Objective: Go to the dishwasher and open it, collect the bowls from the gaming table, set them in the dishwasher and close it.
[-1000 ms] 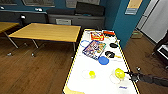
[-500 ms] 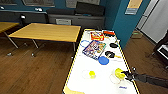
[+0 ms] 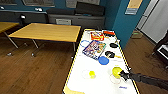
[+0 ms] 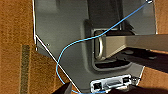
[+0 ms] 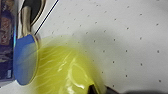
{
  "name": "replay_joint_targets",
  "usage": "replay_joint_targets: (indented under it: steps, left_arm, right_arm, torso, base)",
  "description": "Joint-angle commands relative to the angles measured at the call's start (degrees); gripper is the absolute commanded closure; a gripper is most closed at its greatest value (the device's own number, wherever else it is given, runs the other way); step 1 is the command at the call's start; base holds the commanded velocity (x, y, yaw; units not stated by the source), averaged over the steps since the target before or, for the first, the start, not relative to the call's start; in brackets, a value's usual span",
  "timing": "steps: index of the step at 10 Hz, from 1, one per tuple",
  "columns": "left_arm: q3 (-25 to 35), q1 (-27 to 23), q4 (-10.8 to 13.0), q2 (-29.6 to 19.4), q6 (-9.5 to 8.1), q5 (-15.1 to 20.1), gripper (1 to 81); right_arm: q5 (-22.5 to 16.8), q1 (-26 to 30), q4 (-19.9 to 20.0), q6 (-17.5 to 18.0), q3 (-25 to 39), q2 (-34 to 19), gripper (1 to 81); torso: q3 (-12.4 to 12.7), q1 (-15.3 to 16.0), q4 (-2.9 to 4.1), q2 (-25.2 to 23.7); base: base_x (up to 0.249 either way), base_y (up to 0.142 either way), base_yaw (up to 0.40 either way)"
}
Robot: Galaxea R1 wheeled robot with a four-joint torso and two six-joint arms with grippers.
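We judge the yellow-green bowl (image 3: 116, 71) light, stiff, slippery, best pinched at its rim; right tool (image 3: 123, 74) touches it, grip state indeterminable.

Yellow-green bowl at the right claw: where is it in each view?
Head: yellow-green bowl near the pale table's right edge, at the right claw.
Right wrist: it looms large.
Left wrist: not there.
Shared landmark: the blue paddle.
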Motion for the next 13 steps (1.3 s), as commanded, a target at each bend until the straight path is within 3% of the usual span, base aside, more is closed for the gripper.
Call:
replay_joint_targets:
  steps: [1, 3, 4, 7, 8, 9, 10, 11, 12, 13]
  left_arm:
    - [-0.1, -0.2, -0.4, -0.1, -0.01, 3.9, 1.0]
    - [-0.1, -0.2, -0.4, -0.3, -0.09, 4.6, 1.0]
    - [-0.1, -0.2, -0.4, -0.3, -0.01, 4.8, 1.0]
    - [-0.1, -0.2, 0.0, 0.8, 0.08, 4.7, 1.0]
    - [0.0, -0.5, 0.3, 1.2, 0.08, 4.7, 1.0]
    - [0.0, -0.5, 0.4, 1.5, 0.08, 4.7, 1.0]
    - [0.0, -0.6, 0.4, 1.7, 0.08, 4.7, 1.0]
    - [0.2, -0.6, -0.1, 1.2, -0.01, 4.7, 1.0]
    - [0.5, -0.5, -0.1, 1.4, -0.01, 4.8, 1.0]
    - [0.6, -0.5, -0.2, 1.5, -0.01, 4.9, 1.0]
  right_arm:
    - [1.0, 6.2, 0.1, 2.3, -2.1, -0.3, 81.1]
    - [2.7, 5.4, 0.2, 3.4, -1.5, -1.3, 81.1]
    - [2.6, 5.8, 0.3, 3.4, 1.5, -4.8, 81.1]
    - [1.6, 8.8, -0.8, 3.1, 22.4, -24.6, 81.1]
    - [-1.2, 9.6, -1.9, 2.6, 29.3, -31.5, 81.1]
    - [-5.2, 10.3, -5.7, 2.4, 36.6, -37.8, 81.1]
    - [-6.6, 10.2, -9.2, 2.0, 41.5, -41.0, 81.1]
    - [-11.1, 9.9, -14.4, 1.1, 48.1, -44.7, 81.1]
    - [-14.8, 9.4, -15.7, 0.6, 52.2, -46.8, 81.1]
    - [-17.9, 8.7, -15.2, -3.7, 56.9, -49.2, 81.1]
  torso:
    - [0.0, 0.0, 0.0, 0.0]
    - [0.0, 0.0, 0.0, 0.0]
    - [0.0, 0.0, 0.0, 0.0]
    - [0.0, 0.0, 0.0, 0.0]
    - [0.0, 0.0, 0.0, 0.0]
    - [0.0, 0.0, 0.0, 0.0]
    - [0.0, 0.0, 0.0, 0.0]
    - [0.0, 0.0, 0.0, 0.0]
    - [0.0, 0.0, 0.0, 0.0]
    - [0.0, 0.0, 0.0, 0.0]
  base:
    - [0.0, 0.0, 0.0]
    - [0.0, 0.0, 0.0]
    - [0.0, 0.0, 0.0]
    - [0.0, 0.0, 0.0]
    - [0.0, 0.0, 0.0]
    - [0.0, 0.0, 0.0]
    - [0.0, 0.0, 0.0]
    - [0.0, 0.0, 0.0]
    - [0.0, 0.0, 0.0]
    - [0.0, 0.0, 0.0]
